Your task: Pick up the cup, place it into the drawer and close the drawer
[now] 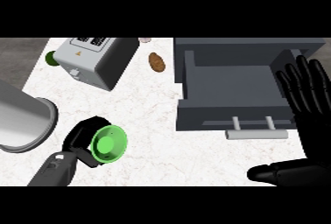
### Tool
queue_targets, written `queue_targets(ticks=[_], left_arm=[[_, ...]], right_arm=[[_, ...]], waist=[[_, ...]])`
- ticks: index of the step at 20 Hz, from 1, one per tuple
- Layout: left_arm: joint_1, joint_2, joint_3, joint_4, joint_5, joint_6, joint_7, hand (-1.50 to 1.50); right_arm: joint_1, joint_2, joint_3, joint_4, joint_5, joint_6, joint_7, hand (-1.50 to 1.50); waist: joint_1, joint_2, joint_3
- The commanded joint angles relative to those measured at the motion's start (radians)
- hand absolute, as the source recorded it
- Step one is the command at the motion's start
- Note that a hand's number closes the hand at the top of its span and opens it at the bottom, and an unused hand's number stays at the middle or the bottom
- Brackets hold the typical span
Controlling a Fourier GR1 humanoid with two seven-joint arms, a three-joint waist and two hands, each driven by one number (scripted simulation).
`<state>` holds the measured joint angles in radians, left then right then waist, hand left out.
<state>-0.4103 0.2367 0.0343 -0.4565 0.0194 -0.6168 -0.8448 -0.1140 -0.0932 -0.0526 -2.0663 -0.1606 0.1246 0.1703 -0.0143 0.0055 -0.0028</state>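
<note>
The green cup (pixel 108 144) is at the lower left of the counter, its round mouth facing up. My left hand (pixel 82 139) is curled round it from the left. The grey drawer (pixel 235 89) stands pulled open at the upper right, its inside bare, with a pale bar handle (pixel 255 134) on its front. My right hand (pixel 304 94) is open with straight fingers pointing up, over the drawer's right side, its thumb (pixel 275 171) low at the right.
A grey toaster (pixel 95 59) stands at the upper left. A brown potato (pixel 156 62) lies beside it. A large metal pot (pixel 22 118) fills the left edge. A small green item (pixel 51 58) sits by the toaster.
</note>
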Motion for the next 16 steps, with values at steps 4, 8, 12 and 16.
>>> queue_targets(ticks=[4, 8, 12, 16], left_arm=[[0.046, -0.082, 0.184, -0.044, 0.159, 0.233, -0.133, 1.50], [0.072, -0.101, 0.235, -0.073, 0.189, 0.354, -0.199, 1.50], [0.102, -0.140, 0.210, -0.189, 0.203, 0.346, -0.195, 1.50], [0.115, -0.172, 0.153, -0.370, 0.212, 0.344, -0.087, 1.50]], right_arm=[[0.027, 0.004, -0.005, -0.017, 0.003, -0.007, 0.000, -1.50], [0.053, 0.003, 0.010, -0.032, 0.014, 0.007, -0.009, -1.50], [0.019, 0.001, -0.005, -0.049, -0.009, -0.007, 0.026, -1.50], [0.042, -0.017, -0.034, -0.042, -0.036, 0.018, 0.016, -1.50]], waist=[[0.027, -0.009, 0.003], [0.014, -0.007, 0.002], [0.019, -0.008, 0.003], [0.020, -0.010, 0.004]])
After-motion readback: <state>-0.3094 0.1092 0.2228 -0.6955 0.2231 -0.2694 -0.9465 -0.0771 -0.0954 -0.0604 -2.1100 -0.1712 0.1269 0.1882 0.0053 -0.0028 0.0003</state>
